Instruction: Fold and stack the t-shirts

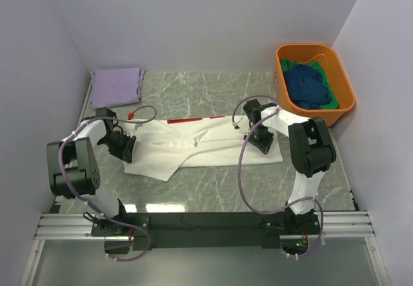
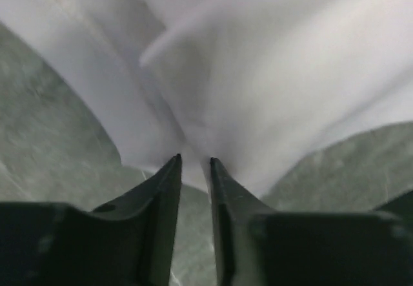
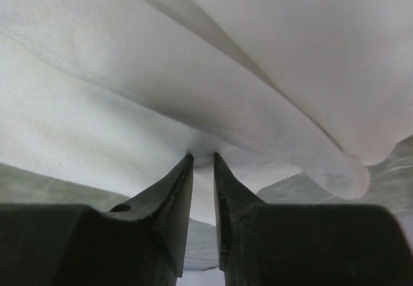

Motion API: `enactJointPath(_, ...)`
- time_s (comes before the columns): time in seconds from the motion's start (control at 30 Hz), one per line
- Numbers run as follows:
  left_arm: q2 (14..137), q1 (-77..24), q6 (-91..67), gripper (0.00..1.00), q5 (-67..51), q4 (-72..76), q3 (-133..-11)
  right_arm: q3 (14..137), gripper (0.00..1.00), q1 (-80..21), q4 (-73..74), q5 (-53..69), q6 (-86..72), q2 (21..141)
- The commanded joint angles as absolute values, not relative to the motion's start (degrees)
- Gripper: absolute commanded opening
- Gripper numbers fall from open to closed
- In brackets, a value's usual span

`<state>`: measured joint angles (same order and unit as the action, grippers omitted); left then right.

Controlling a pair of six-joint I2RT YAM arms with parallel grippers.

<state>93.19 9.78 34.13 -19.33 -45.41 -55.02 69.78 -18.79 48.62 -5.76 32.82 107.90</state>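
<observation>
Left claw (image 2: 195, 163), right claw (image 3: 203, 158): both slightly open over one white t-shirt (image 1: 213, 147).

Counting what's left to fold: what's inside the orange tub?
A crumpled dark blue shirt lies on green cloth in the orange tub; anything beneath them is covered.

A grey-green marble-patterned table top (image 1: 193, 192) carried three things. A large white cloth t-shirt with a red panel (image 1: 213, 152) lay spread across its middle. A folded lavender cloth t-shirt (image 1: 116, 87) lay in the far left corner, and an orange plastic tub (image 1: 319, 115) stood at the far right.
</observation>
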Motion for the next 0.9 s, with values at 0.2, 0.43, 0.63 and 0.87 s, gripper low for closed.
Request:
enactJointPath(0.2,74.62,3.19,53.08,0.41,-28.32,-57.39,-58.62,71.8,0.39,-18.81,57.74,5.0,31.47,98.62)
enactJointPath(0.43,72.59,-19.04,50.99,0.41,-19.17,-56.69,-50.81,73.04,0.5,-16.53,58.01,7.55,29.27,96.86)
enactJointPath(0.63,75.23,-30.22,44.31,0.41,-15.56,-52.48,-46.68,73.04,0.51,-13.28,57.22,6.59,28.83,96.15)
enactJointPath(0.87,81.21,-36.04,38.68,0.41,-10.3,-41.95,-45.0,73.56,0.51,-11.52,57.74,6.24,29.0,96.24)
